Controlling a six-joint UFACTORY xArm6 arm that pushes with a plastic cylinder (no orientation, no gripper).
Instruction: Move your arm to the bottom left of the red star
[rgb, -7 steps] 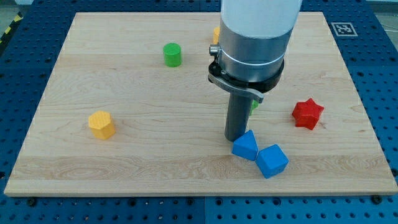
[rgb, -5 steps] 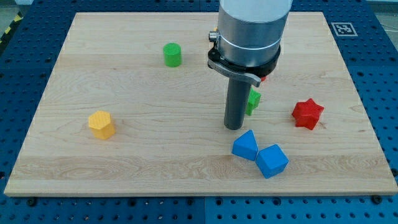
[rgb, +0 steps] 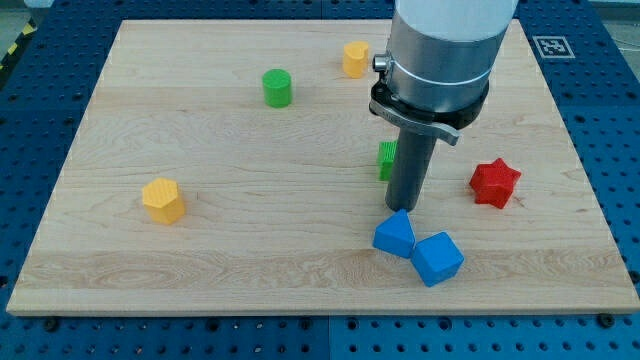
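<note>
The red star (rgb: 494, 183) lies on the wooden board (rgb: 200, 250) at the view's right. My tip (rgb: 402, 208) stands well to the star's left and slightly lower, just above a blue block (rgb: 394, 235). A second blue block (rgb: 438, 259) touches that one on its lower right. A green block (rgb: 386, 160) is partly hidden behind the rod.
A green cylinder (rgb: 277, 88) sits at the top middle. A yellow block (rgb: 354, 59) lies at the top, left of the arm. Another yellow block (rgb: 163, 200) sits at the left. The arm's grey body (rgb: 440, 60) covers the upper right of the board.
My tip first moved away from the blue block, then shifted right toward the red star. The yellow block at the top came into sight. The blocks stayed put.
</note>
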